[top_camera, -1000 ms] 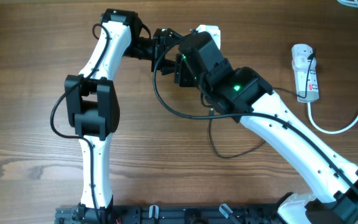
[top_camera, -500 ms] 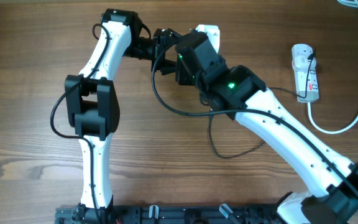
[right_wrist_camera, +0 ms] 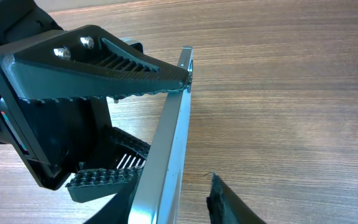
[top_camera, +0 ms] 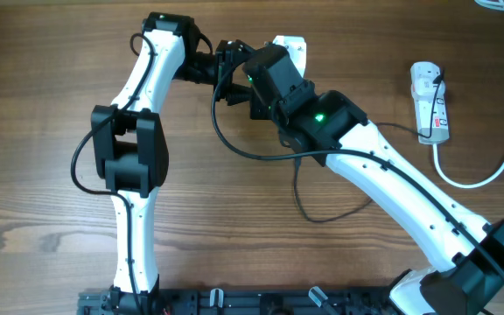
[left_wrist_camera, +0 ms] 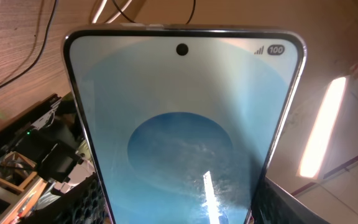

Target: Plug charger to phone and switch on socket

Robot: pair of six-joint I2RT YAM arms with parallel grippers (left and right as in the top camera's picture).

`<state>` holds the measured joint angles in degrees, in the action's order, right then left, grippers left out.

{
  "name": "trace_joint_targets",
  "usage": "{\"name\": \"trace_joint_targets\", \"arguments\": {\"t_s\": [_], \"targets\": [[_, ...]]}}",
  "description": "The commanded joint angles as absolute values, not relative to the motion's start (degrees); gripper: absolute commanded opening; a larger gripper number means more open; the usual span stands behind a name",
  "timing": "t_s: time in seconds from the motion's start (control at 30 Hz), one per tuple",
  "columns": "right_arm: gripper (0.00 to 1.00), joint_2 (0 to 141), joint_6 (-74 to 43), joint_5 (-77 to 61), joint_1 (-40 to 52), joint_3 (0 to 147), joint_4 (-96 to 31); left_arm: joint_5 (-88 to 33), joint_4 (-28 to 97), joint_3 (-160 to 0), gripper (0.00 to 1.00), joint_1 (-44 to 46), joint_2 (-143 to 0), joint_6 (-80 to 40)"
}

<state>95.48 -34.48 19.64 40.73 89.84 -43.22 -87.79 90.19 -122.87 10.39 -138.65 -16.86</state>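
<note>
My left gripper (top_camera: pixel 228 70) is shut on the phone (top_camera: pixel 289 45) and holds it off the table at the top centre. In the left wrist view the teal screen (left_wrist_camera: pixel 182 124) fills the frame between the left jaws (left_wrist_camera: pixel 182 208). In the right wrist view the phone (right_wrist_camera: pixel 174 118) shows edge-on, clamped by the left fingers (right_wrist_camera: pixel 104 62). My right gripper (right_wrist_camera: pixel 173 205) is open, with its fingers either side of that edge and a gap on the right. The charger cable (top_camera: pixel 322 219) loops across the table to its plug (top_camera: pixel 437 83) in the socket (top_camera: pixel 430 109). Its connector tip is hidden.
The socket's thick white cord (top_camera: pixel 488 179) curves off to the right edge. The right arm (top_camera: pixel 392 184) lies diagonally over the cable loop. The left arm (top_camera: pixel 134 157) stands at the left. A black rail (top_camera: pixel 234 302) runs along the front edge.
The right arm has shifted a little left and up, closer to the phone. The left arm and the phone have stayed put.
</note>
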Motion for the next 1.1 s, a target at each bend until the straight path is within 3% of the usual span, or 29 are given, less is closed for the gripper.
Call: {"name": "trace_joint_targets", "arguments": {"t_s": [0.0, 0.6, 0.9, 1.07], "targets": [[0.31, 95.68, -34.63, 20.97, 40.88, 90.76, -42.81, -90.21, 90.26, -124.38, 0.56, 10.39, -136.18, -17.43], [0.23, 95.7, -34.46, 21.06, 40.88, 90.76, -41.6, -90.21, 90.87, -124.38, 0.57, 10.39, -136.18, -18.48], [0.12, 95.7, -34.61, 21.15, 40.88, 90.76, -41.56, -90.21, 90.87, -124.38, 0.57, 10.39, -136.18, -18.5], [0.07, 95.68, -34.85, 21.15, 40.88, 90.76, -41.6, -90.21, 90.87, -124.38, 0.62, 10.39, -136.18, -18.5]]}}
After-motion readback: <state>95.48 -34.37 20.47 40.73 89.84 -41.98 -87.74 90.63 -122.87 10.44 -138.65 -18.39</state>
